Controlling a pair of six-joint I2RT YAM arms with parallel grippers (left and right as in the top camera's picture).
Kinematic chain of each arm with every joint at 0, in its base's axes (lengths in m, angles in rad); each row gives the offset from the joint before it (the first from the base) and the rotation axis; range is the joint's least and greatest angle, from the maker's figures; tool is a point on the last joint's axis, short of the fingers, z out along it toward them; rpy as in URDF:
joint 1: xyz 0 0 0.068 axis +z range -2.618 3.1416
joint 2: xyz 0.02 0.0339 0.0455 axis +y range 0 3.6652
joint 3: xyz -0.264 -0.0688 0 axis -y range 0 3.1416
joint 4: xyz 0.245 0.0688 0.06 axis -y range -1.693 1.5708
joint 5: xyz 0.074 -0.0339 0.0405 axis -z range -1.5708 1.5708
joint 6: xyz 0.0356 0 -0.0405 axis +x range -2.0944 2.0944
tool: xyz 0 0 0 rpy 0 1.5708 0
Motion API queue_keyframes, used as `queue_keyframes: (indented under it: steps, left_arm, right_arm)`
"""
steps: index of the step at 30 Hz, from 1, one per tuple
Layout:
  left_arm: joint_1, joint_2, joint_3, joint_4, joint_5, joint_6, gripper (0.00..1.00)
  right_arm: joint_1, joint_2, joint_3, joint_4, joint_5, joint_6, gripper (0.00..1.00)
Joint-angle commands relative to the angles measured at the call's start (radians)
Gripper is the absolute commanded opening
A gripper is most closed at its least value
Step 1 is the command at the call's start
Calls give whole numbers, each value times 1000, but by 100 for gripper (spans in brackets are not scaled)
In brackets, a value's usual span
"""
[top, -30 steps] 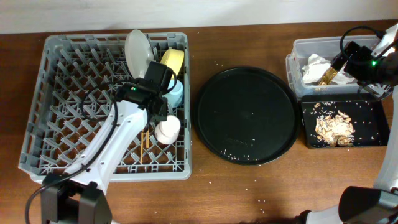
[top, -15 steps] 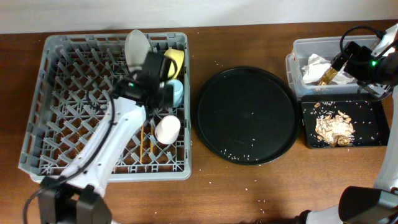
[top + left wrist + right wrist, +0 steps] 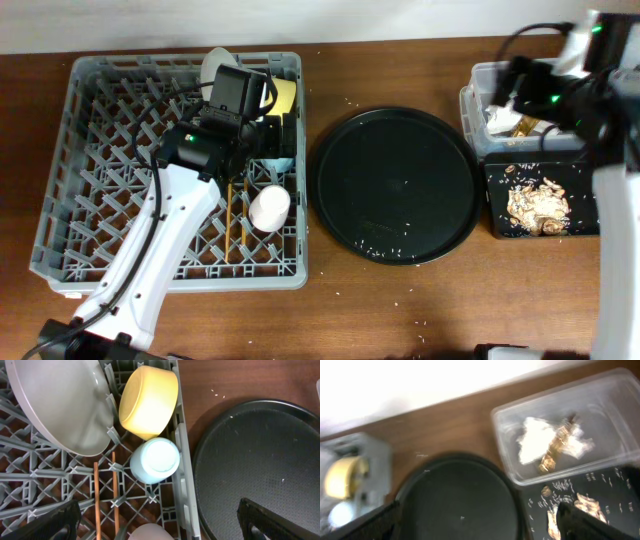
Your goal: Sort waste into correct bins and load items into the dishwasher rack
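The grey dishwasher rack (image 3: 100, 150) holds a pale plate (image 3: 60, 405) on edge, a yellow bowl (image 3: 149, 402), a light-blue cup (image 3: 156, 460), a pink-white cup (image 3: 268, 208) and wooden chopsticks (image 3: 96, 495). My left gripper (image 3: 272, 145) hangs open above the rack's right side, and the light-blue cup lies below its spread fingers (image 3: 45, 522). My right gripper (image 3: 512, 92) is open and raised near the clear tub (image 3: 480, 75), which holds white paper (image 3: 535, 442) and a shiny gold-brown wrapper. Food scraps (image 3: 535, 205) lie in the shallow black tray (image 3: 605, 175).
A large round black tray (image 3: 395, 185) with a few crumbs sits between the rack and the bins. A few crumbs are scattered on the wooden table (image 3: 400, 300) near the tray's front.
My left gripper opened over the rack and drew back upward. My right arm lifted away from the clear tub; its view is blurred by motion.
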Motion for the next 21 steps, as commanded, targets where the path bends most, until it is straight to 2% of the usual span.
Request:
queue_keyframes:
  steps: [1, 3, 5, 6, 7, 10, 15, 21]
  left_arm:
    - [6, -11, 11, -1, 10, -2, 99]
    - [6, -11, 11, -1, 10, -2, 99]
    - [6, -11, 11, -1, 10, -2, 99]
    - [6, -11, 11, -1, 10, -2, 99]
    - [6, -11, 11, -1, 10, -2, 99]
    - [6, -11, 11, -1, 10, -2, 99]
    - [6, -11, 11, -1, 10, -2, 99]
    - [6, -11, 11, -1, 10, -2, 99]
  right_arm:
    - [63, -184, -258, 185, 43, -94, 98]
    - [89, -439, -687, 563, -6, -93, 99]
    - [107, -675, -1041, 766, -8, -90, 98]
    - [116, -795, -1180, 803, -8, -86, 99]
    - [121, -993, -1374, 829, -7, -63, 98]
    - [125, -1276, -1628, 891, -7, 15, 99]
    - [125, -1446, -1793, 965, -8, 16, 99]
    - [130, -1447, -1793, 965, -7, 16, 98]
